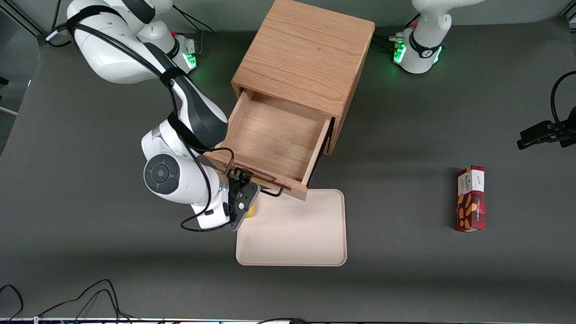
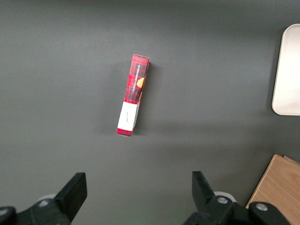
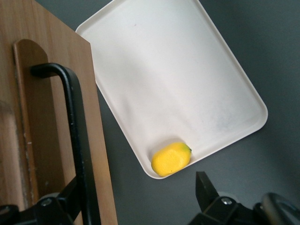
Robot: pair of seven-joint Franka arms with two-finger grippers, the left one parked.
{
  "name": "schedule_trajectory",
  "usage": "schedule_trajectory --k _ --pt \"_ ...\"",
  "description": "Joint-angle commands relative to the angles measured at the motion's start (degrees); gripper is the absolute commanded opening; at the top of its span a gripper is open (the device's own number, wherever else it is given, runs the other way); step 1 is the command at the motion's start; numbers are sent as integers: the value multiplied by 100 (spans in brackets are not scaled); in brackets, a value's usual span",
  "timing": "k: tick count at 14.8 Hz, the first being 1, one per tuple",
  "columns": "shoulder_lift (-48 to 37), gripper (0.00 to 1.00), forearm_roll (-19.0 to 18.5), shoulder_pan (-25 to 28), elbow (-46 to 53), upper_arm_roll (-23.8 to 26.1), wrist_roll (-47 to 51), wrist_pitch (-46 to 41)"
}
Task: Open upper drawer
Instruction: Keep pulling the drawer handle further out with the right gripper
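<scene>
The light-oak cabinet (image 1: 306, 54) stands in the middle of the table. Its upper drawer (image 1: 274, 135) is pulled far out toward the front camera, and its inside is bare wood. A thin black wire handle (image 1: 270, 192) (image 3: 75, 117) runs along the drawer front (image 3: 33, 93). My right gripper (image 1: 240, 176) (image 3: 138, 187) is at the handle's end nearest the working arm. It is open: one finger (image 3: 65, 199) sits right by the handle bar, the other (image 3: 202, 185) stands well apart over the dark table. Nothing is clamped between them.
A cream tray (image 1: 292, 234) (image 3: 178, 84) lies on the table just below the drawer front, with a small yellow fruit (image 3: 171, 158) (image 1: 251, 211) in its corner under my gripper. A red snack box (image 1: 470, 198) (image 2: 133, 93) lies toward the parked arm's end.
</scene>
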Motion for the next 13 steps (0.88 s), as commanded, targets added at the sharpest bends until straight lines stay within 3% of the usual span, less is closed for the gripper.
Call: schedule_trajectory --k 1,10,13 --pt "170 100 -56 -32 330 -17 -87 -56" --pt "188 100 -56 -67 524 -97 1 -74" --pt "22 100 145 -67 541 -79 229 -258"
